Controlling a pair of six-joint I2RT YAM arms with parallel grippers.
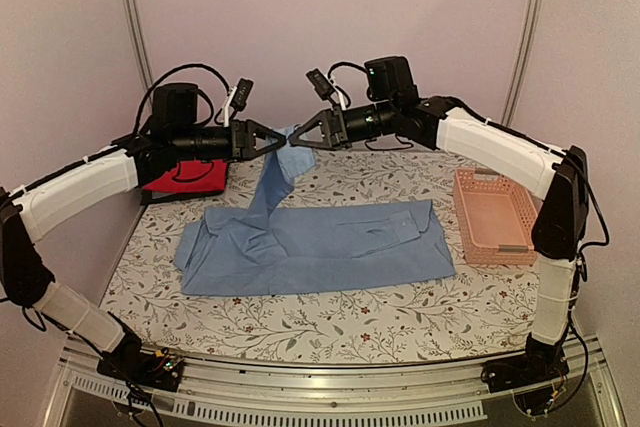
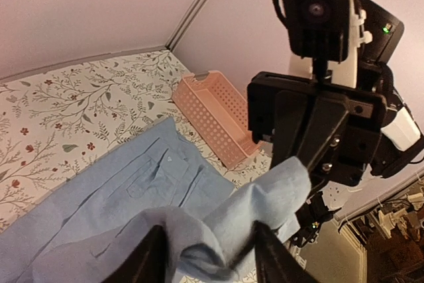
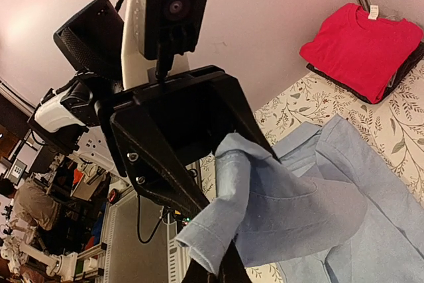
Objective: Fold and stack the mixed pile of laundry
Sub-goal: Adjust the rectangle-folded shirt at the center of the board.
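The light blue shirt (image 1: 330, 242) lies flat across the table's middle, collar to the left. One sleeve (image 1: 272, 179) is lifted up from it toward the back. My left gripper (image 1: 279, 142) and right gripper (image 1: 298, 139) meet tip to tip high above the table, the right one shut on the sleeve's end, the left one about half open. In the left wrist view the cloth (image 2: 265, 197) bunches between my left gripper's fingers (image 2: 156, 256). In the right wrist view the cuff (image 3: 212, 236) hangs from my right gripper (image 3: 215, 273). The red garment (image 1: 190, 175) lies folded at the back left, also in the right wrist view (image 3: 361, 41).
A pink slatted basket (image 1: 492, 215) stands at the right edge of the table and shows in the left wrist view (image 2: 215, 114). The floral tablecloth (image 1: 300, 317) covers the table. A dark folded item (image 1: 215, 190) lies under the red garment.
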